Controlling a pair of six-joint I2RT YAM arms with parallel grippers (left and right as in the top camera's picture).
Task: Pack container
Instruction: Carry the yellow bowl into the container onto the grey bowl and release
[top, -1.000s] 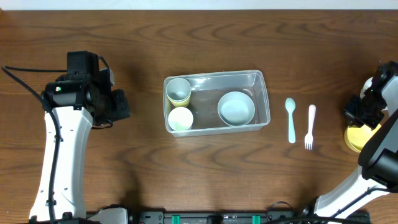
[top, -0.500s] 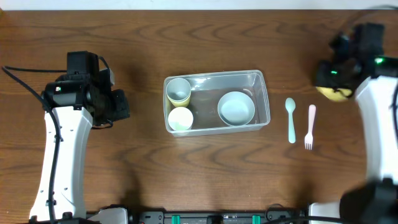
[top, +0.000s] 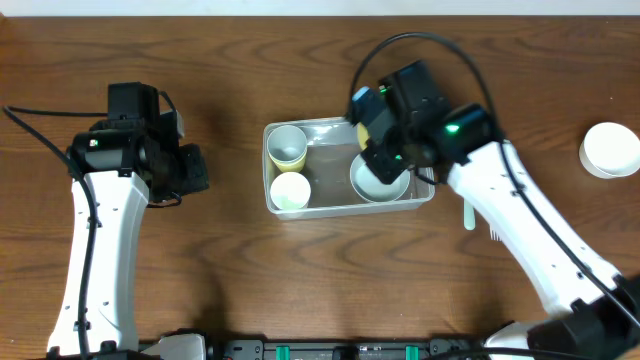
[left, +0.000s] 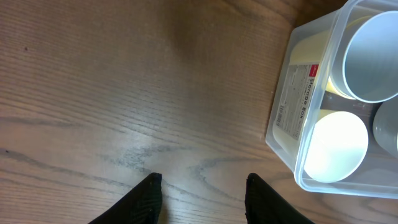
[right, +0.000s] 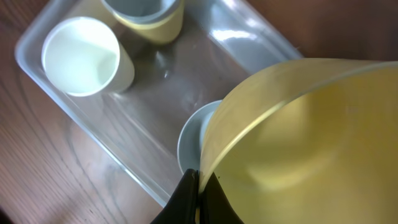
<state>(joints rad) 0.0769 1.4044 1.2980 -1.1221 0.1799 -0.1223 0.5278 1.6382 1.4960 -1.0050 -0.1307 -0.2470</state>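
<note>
1. Container (top: 315, 123): a clear plastic tub, rectangular with rounded corners and a raised rim. It has a printed label on one short wall (left: 298, 93). It sits on the dark, wood-grained table (top: 250, 280).
2. Inside it I count three round cups and one bowl. One cup (top: 288, 146) is yellow, with a pale blue cup nested in it. The third cup (top: 291, 191) is creamy white and sits just beside it. The pale blue bowl (top: 378, 182) is smooth and shallow.
3. The right pincer (right: 199, 186) is clamped on the rim of a single yellow bowl (right: 298, 137), which is glossy and slightly translucent.
4. The tub lies directly under the right pincer, and the yellow bowl sits over the blue one. I cannot tell whether the two bowls touch.
5. The left pincer (left: 202, 196) has its dark fingers apart over bare wood, gripping nothing. The tub lies off to its side, cup end nearest and not touching.
6. One white bowl (top: 610, 148) stands well apart from the right pincer.
7. One pale spoon (top: 467, 216) pokes out from beneath the right arm.
</note>
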